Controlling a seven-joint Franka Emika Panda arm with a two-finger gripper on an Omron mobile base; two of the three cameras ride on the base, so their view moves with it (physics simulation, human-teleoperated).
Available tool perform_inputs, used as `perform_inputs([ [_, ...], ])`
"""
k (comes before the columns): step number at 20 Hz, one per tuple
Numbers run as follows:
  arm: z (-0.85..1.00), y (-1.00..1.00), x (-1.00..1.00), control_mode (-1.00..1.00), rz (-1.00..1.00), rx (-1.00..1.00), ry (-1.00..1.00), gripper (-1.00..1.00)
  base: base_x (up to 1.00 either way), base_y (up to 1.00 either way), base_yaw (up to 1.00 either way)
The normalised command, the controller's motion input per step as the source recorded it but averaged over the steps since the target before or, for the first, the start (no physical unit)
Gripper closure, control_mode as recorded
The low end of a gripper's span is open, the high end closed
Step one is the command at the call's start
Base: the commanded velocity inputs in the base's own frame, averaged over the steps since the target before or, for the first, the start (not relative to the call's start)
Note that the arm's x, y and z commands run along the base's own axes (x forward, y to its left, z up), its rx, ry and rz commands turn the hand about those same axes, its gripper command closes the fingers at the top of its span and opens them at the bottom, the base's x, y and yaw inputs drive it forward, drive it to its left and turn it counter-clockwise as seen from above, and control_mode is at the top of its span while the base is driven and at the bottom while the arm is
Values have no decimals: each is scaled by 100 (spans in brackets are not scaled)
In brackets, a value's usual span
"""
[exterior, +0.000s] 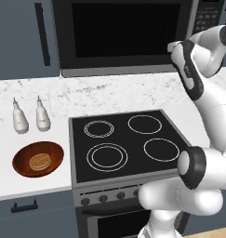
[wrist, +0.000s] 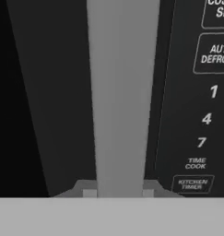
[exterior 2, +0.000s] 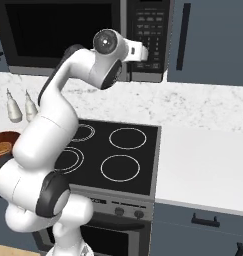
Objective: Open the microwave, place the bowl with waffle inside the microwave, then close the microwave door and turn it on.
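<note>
Microwave [exterior: 121,35] sits shut above the stove [exterior: 126,142], microwave door [exterior: 119,30] flush, keypad strip [exterior 2: 152,32] on its right. Arm raised, hand up close to the door's right edge — hand view shows a grey vertical handle [wrist: 122,97] dead ahead, keypad just right of it. Gripper spread or pinched: can't tell, tips not visible. Bowl [exterior: 38,159] on the counter [exterior: 35,135] left of the stove, waffle [exterior: 39,162] inside it. Two white bottles [exterior: 29,116] stand just behind the bowl.
</note>
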Motion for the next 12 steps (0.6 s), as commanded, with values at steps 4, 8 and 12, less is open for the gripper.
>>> perform_inputs([
  [4, 0, 53, -66, -100, -5, -11, 23, 100, 0, 0, 0],
  [8, 0, 66, -96, -100, -14, -6, -6, 100, 0, 0, 0],
  [12, 2, 62, -100, -100, -24, -3, -32, 100, 0, 0, 0],
])
